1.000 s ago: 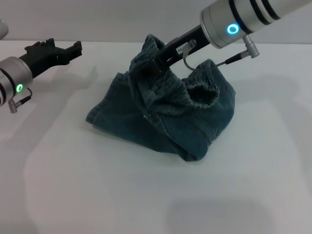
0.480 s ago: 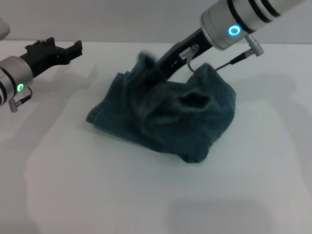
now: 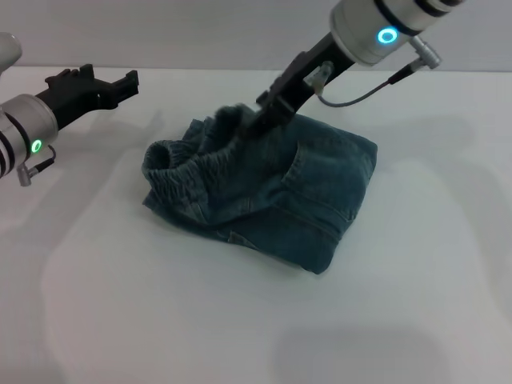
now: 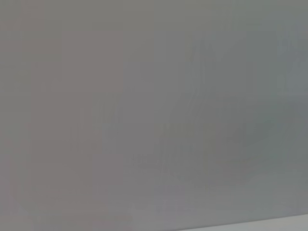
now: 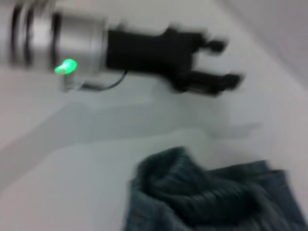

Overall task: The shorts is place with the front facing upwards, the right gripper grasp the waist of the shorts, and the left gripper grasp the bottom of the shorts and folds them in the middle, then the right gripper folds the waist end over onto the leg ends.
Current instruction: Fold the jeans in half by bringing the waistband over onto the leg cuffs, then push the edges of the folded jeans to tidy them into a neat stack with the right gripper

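Note:
Dark blue-green denim shorts [image 3: 296,192] lie doubled over in the middle of the white table [image 3: 240,320]. Their gathered elastic waist [image 3: 188,164] now rests at the left end, over the leg ends. My right gripper [image 3: 254,118] reaches down from the upper right to the far edge of the waist, open at a raised tuft of fabric there. In the right wrist view the ribbed waist [image 5: 192,197] shows close below the camera. My left gripper [image 3: 108,80] hovers at the far left, off the shorts, open and holding nothing; its spread fingers [image 5: 219,79] also show in the right wrist view.
The left wrist view shows only a plain grey surface. A pale wall [image 3: 200,32] runs behind the table's far edge.
The right gripper has carried the waist leftward and down, from a raised bunch at the right onto the left end. The shorts now lie flatter. The left arm stayed put.

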Robot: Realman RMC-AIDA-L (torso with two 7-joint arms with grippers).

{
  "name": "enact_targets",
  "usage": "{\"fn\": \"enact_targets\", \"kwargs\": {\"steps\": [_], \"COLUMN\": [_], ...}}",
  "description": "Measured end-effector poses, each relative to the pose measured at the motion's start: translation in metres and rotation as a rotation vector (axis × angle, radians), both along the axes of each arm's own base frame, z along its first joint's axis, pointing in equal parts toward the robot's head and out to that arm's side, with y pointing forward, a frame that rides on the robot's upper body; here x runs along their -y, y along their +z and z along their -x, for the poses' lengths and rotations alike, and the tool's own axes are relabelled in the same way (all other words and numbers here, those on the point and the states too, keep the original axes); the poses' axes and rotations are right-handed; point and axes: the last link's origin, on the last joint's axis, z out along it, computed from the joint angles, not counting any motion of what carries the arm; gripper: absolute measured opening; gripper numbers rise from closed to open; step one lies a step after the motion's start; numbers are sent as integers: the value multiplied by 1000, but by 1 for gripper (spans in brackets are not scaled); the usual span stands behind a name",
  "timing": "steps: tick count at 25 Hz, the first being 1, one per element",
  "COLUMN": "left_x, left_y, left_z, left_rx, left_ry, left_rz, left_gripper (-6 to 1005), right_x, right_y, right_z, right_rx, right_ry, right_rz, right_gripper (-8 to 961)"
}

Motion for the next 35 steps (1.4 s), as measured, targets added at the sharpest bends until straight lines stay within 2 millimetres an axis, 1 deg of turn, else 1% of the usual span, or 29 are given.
{"fn": "enact_targets", "kwargs": {"steps": [4, 7, 9, 10, 11, 12, 15, 16, 18, 19, 20, 21, 24, 25, 26, 29, 35], "left_x": [2, 6, 10, 12, 12, 19, 22, 34, 42, 47, 47, 54, 63, 63, 65, 64, 57], "left_y": [-1, -3, -6, -7, -7, -11, -13, -22, -29, -34, -34, -42, -54, -54, -60, -71, -74], "left_z": [-4, -13, -23, -27, -27, -39, -44, -53, -57, -59, -59, -60, -61, -61, -60, -57, -47], "left_rx": [20, 61, 97, 111, 111, 164, 191, 257, 292, 309, 309, 341, 386, 386, 397, 388, 328], "left_ry": [-31, -87, -149, -174, -174, -247, -275, -319, -334, -341, -341, -340, -324, -324, -312, -269, -209], "left_rz": [16, 47, 80, 94, 94, 142, 169, 247, 300, 331, 331, 380, 438, 438, 459, 481, 444], "left_gripper": [811, 811, 811, 810, 810, 810, 810, 810, 810, 810, 810, 810, 810, 810, 810, 810, 810], "right_x": [-10, -15, -16, -16, -14, -13, -8, -6, -2, 2, 2, 4, 9, 10, 12, 14, 17], "right_y": [13, 32, 44, 49, 54, 58, 72, 75, 80, 84, 84, 84, 84, 83, 79, 74, 63], "right_z": [-30, -63, -85, -96, -111, -123, -162, -174, -196, -212, -212, -218, -229, -230, -232, -231, -229], "right_rx": [-138, -286, -369, -404, -445, -472, -544, -568, -609, -635, -635, -644, -653, -652, -650, -650, -658], "right_ry": [-66, -128, -157, -171, -197, -218, -288, -313, -360, -397, -397, -411, -432, -434, -440, -443, -448], "right_rz": [-152, -298, -388, -426, -478, -517, -654, -691, -751, -787, -787, -801, -819, -819, -812, -803, -758], "right_gripper": [627, 627, 627, 627, 627, 628, 628, 628, 628, 628, 628, 628, 628, 628, 628, 627, 627]}}
